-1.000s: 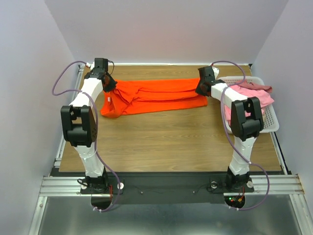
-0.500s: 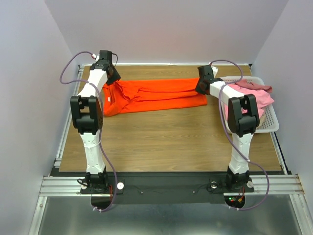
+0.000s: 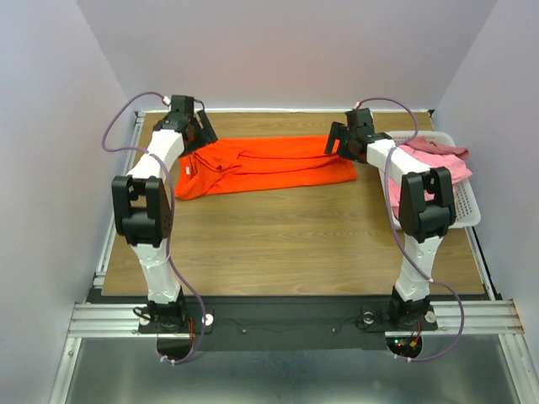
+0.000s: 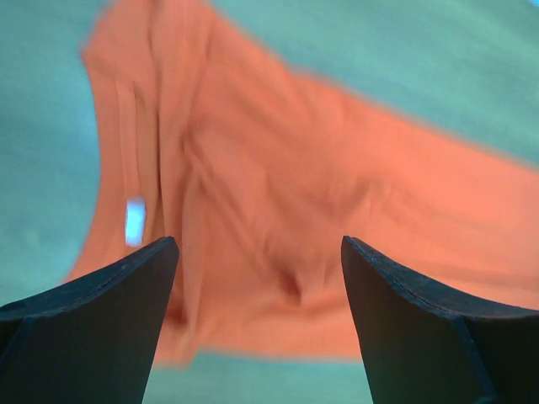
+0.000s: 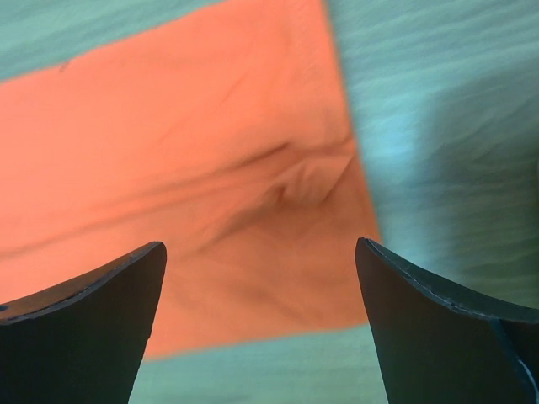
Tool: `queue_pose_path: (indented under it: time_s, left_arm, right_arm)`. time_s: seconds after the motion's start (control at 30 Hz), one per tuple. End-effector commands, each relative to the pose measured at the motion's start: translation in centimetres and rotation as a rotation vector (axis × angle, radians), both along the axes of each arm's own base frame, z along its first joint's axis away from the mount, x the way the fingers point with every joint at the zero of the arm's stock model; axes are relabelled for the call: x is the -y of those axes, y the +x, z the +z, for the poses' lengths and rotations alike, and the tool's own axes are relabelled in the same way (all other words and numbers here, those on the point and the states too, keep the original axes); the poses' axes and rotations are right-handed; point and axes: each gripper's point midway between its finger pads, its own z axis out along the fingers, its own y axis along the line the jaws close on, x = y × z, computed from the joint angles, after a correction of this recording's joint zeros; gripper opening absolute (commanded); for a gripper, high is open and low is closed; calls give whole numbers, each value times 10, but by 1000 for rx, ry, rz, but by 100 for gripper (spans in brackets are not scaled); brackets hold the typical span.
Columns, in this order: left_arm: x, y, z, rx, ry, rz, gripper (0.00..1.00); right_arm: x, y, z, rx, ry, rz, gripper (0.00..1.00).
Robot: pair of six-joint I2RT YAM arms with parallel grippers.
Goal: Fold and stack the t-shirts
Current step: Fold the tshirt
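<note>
An orange-red t-shirt point(image 3: 261, 164) lies folded into a long band across the far half of the table. Its collar end with a white label point(image 4: 135, 220) is at the left. My left gripper point(image 3: 202, 135) hovers over that left end, open, with nothing between its fingers point(image 4: 126, 286). My right gripper point(image 3: 335, 141) hangs over the shirt's right end point(image 5: 210, 168), also open and holding nothing. Both wrist views look down on wrinkled orange cloth point(image 4: 320, 210). Pink and dusty rose t-shirts point(image 3: 434, 164) lie heaped in the basket at the right.
A white slatted basket point(image 3: 467, 210) stands at the table's right edge, beside the right arm. Bare wooden tabletop point(image 3: 286, 244) stretches from the shirt to the near edge. Grey walls close in on both sides and the back.
Both grippers have opened and let go of the orange-red shirt's left and right ends. They hang above the cloth, and the shirt now lies flat.
</note>
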Motion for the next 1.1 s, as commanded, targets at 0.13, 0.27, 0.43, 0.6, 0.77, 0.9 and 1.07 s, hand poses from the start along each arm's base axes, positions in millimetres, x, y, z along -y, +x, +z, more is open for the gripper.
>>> queue_pose_path:
  time_s: [0.13, 0.27, 0.43, 0.6, 0.77, 0.9, 1.07]
  left_arm:
    - [46, -64, -15, -5, -81, -74, 90]
    - [19, -76, -54, -94, -51, 4, 91]
    - [-20, -80, -89, -152, -60, 78, 91]
    - [-46, -67, -112, -167, -125, 86, 91]
    - [-48, -60, -126, -203, -143, 88, 90]
    - [-59, -61, -124, -202, -120, 119, 90]
    - [-75, -54, -106, -187, -101, 156, 90]
  right_arm:
    - [-78, -33, 15, -3, 95, 325, 100]
    - [-83, -32, -5, -43, 101, 327, 100]
    - [-79, -22, -21, -59, 74, 287, 100]
    - [-55, 4, -36, -46, -27, 185, 100]
    - [-31, 43, -33, -1, -35, 112, 100]
    - [-21, 64, -31, 27, -37, 93, 100]
    - [-24, 70, -11, 66, -33, 142, 100]
